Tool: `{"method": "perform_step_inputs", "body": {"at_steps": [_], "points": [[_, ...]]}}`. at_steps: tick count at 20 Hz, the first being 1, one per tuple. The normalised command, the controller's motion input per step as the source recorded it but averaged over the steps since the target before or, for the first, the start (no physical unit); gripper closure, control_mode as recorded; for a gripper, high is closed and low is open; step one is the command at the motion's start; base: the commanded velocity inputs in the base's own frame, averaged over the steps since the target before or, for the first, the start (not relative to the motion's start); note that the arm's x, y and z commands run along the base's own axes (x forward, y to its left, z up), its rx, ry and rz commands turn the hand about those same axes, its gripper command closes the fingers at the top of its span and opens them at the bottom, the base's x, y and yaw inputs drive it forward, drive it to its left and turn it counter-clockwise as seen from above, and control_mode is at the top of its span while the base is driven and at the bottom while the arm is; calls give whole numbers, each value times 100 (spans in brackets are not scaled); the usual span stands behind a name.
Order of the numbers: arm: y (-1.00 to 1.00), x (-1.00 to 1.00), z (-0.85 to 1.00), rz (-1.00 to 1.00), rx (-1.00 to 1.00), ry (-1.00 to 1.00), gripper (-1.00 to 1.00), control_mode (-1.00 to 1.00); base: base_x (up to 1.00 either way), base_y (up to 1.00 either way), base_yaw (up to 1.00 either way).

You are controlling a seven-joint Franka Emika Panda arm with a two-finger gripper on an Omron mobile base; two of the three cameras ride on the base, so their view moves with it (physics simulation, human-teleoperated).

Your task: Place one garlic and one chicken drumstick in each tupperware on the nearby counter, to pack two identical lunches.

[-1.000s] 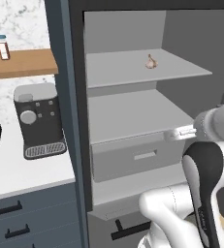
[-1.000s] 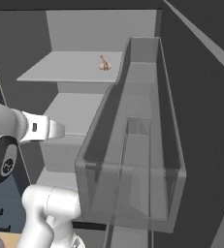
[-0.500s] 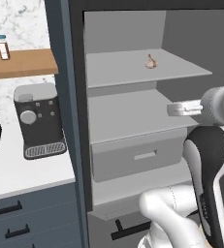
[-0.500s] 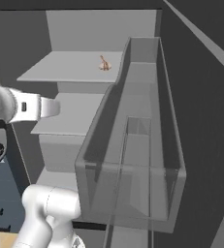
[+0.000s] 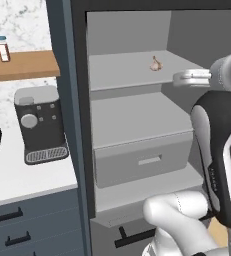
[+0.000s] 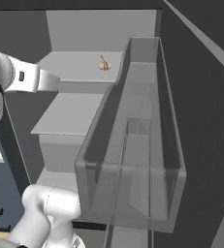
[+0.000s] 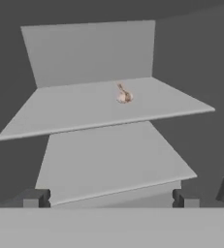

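A garlic [image 5: 156, 64] lies toward the back right of the upper shelf [image 5: 122, 75] in the open fridge, also seen as the garlic [image 6: 104, 64] and garlic [image 7: 123, 95]. My gripper [image 5: 179, 78] hovers in front of that shelf's right edge, at about shelf height and well short of the garlic. In the hand view the gripper [image 7: 111, 201] is open, its fingertips [image 7: 36, 197] wide apart with nothing between them. The arm reaches in from the front with the gripper [image 6: 56, 83]. The chicken drumstick and the tupperware are out of view.
Below are a second shelf [image 5: 137, 120] and a closed drawer [image 5: 144, 160]. The fridge door's clear bins [image 6: 133, 160] stand close on the right. Left of the fridge, a white counter [image 5: 22, 180] carries a coffee machine [image 5: 39, 122]; a jar [image 5: 2, 48] stands on a wooden shelf.
The hand has risen from the level of the lower shelf to the level of the upper shelf. The gripper has stayed open and the garlic has not moved.
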Motion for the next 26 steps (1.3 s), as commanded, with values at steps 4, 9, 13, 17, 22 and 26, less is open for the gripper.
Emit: {"method": "perform_step_inputs", "body": {"at_steps": [4,9,13,17,22,26], "points": [[-1,37,-3,0,1,0,-100,-100,0,0,0],[-23,69,-31,0,0,0,-100,-100,0,0,0],[-36,78,-27,0,0,0,-100,-100,0,0,0],[-31,85,-6,-1,0,3,-100,-100,0,0,0],[-13,85,-5,-3,0,11,-100,-100,0,0,0],[-5,92,-19,-1,0,11,-100,-100,0,0,0]]}}
